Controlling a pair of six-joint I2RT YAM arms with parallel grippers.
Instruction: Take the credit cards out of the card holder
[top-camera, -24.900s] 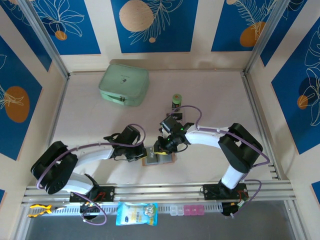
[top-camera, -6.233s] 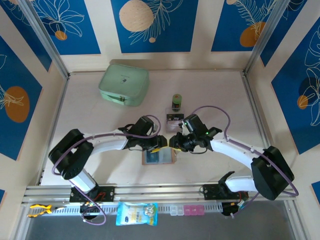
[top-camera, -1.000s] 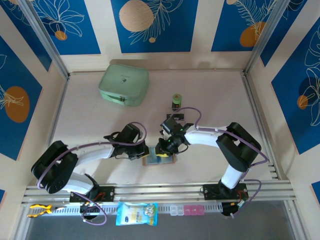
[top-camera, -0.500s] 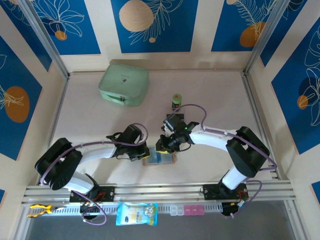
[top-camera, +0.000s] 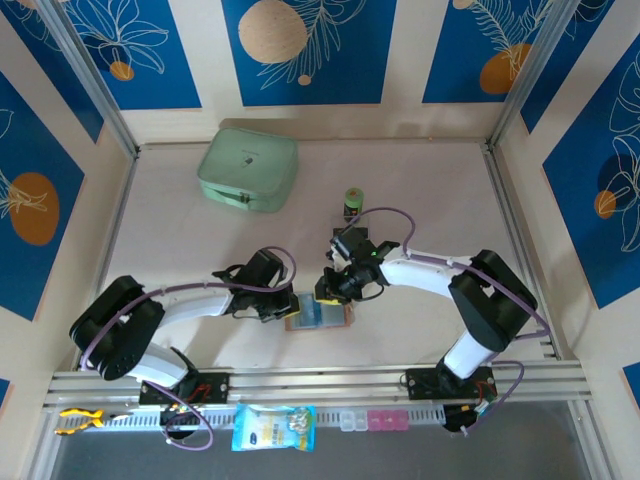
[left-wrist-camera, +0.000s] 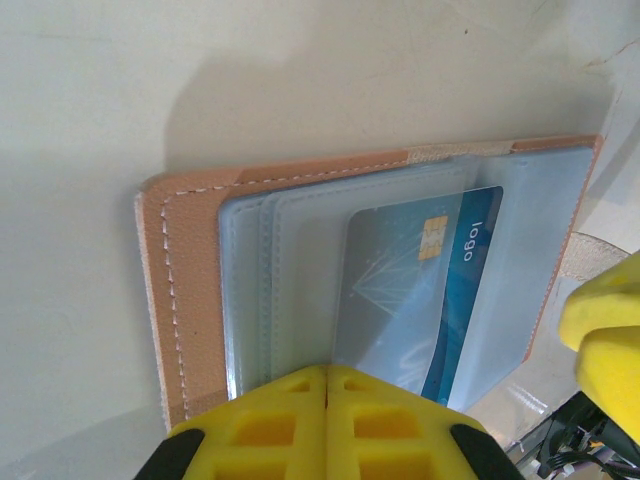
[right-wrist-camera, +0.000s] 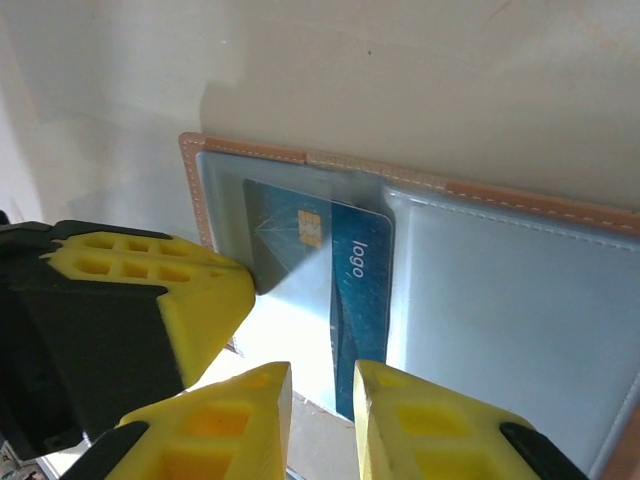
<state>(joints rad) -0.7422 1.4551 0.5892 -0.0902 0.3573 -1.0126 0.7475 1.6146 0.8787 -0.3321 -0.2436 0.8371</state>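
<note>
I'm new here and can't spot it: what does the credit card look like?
On the pale table, look at the front middle, well nearer than the mint-green case, for an open pinkish-brown card holder. Half under its clear sleeve lies the credit card: blue, with a gold chip and the word "logo", unlike the blank pale pockets around it.
</note>
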